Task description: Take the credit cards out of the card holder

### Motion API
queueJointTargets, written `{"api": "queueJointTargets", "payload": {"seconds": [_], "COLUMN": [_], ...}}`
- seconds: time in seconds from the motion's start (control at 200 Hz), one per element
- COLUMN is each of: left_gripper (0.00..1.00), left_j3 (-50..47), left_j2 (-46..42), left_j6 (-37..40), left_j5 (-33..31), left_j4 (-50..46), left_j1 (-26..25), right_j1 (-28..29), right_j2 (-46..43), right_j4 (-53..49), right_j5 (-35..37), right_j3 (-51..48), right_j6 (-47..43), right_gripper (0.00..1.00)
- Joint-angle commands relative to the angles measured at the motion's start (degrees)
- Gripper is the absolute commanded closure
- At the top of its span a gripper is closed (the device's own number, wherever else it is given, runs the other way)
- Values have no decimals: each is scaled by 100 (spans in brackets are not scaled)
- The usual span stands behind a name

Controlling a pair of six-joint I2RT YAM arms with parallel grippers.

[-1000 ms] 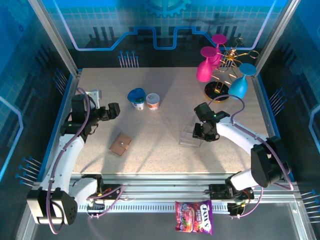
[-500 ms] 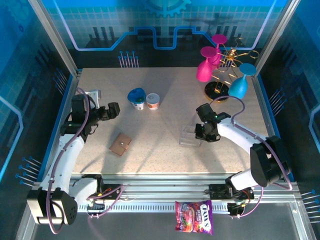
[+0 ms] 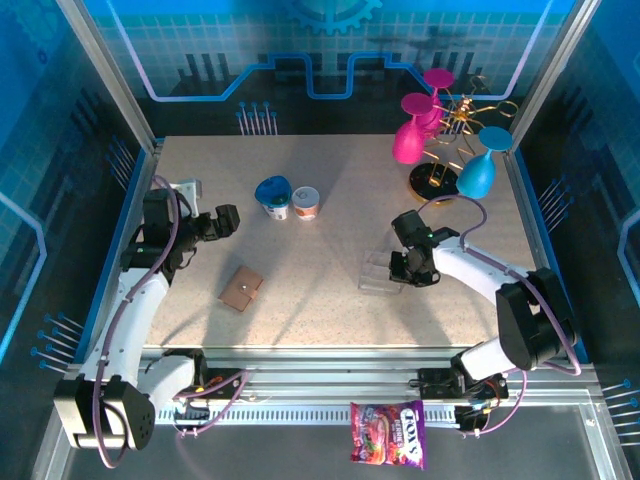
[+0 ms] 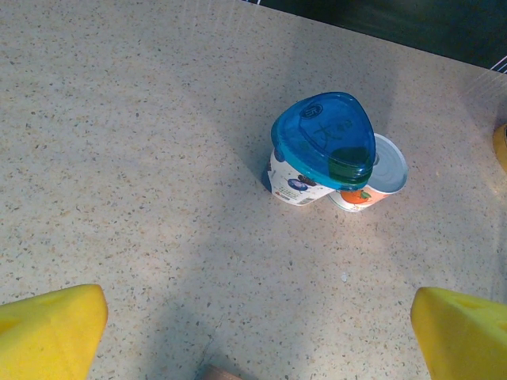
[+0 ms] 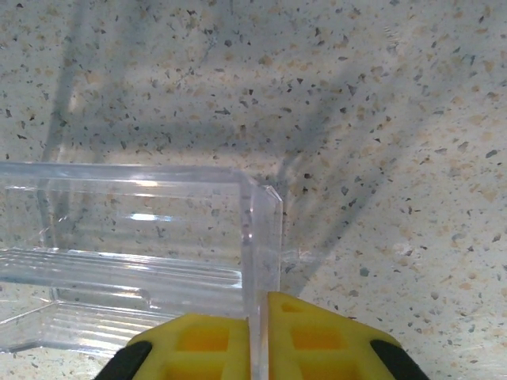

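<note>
The card holder [image 3: 241, 288] is a small brown leather wallet lying closed on the table's left half; a sliver of its corner [image 4: 218, 374] shows at the bottom of the left wrist view. The credit cards are hidden. My left gripper [image 3: 228, 222] hovers behind and left of the holder, its yellow fingertips [image 4: 49, 328] wide open with bare table between them. My right gripper [image 3: 402, 268] sits on the right half of the table, its yellow fingers [image 5: 207, 342] shut on the upright end wall of a clear plastic piece [image 5: 142, 237].
A blue-lidded cup [image 3: 273, 192] and an orange-labelled cup [image 3: 306, 203] stand together at the back centre. A rack with pink and blue glasses [image 3: 440, 140] fills the back right corner. A candy bag [image 3: 388, 435] lies off the table's front rail.
My right gripper's fingers have closed onto the wall of the clear plastic piece. The left arm and the card holder have not moved.
</note>
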Motion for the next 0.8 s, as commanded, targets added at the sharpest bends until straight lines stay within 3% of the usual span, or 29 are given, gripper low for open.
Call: {"api": "queueJointTargets", "payload": {"seconds": [0.0,0.365,0.545,0.79], "left_gripper": [1,2,4,5], "left_j3": [5,-6,-112,-325], "left_j2": [-10,-10,133,87], "left_j6": [-174,-1042,-1528,-1601], "left_j5": [61,330,533,460], "left_j4": [52,-260,-404,-356], "left_j1": [-44,-242,-377,-571], "right_j1": [26,276,413,476], "right_j2": [88,803,1605,2634], "right_j4": [-35,-140,-313,-650], "right_j5": [-14,61,168,165], "right_j3": [87,1261,2294,3464], "right_j6": [-14,-101,-335,-689], "right_gripper": [89,94,96,96]}}
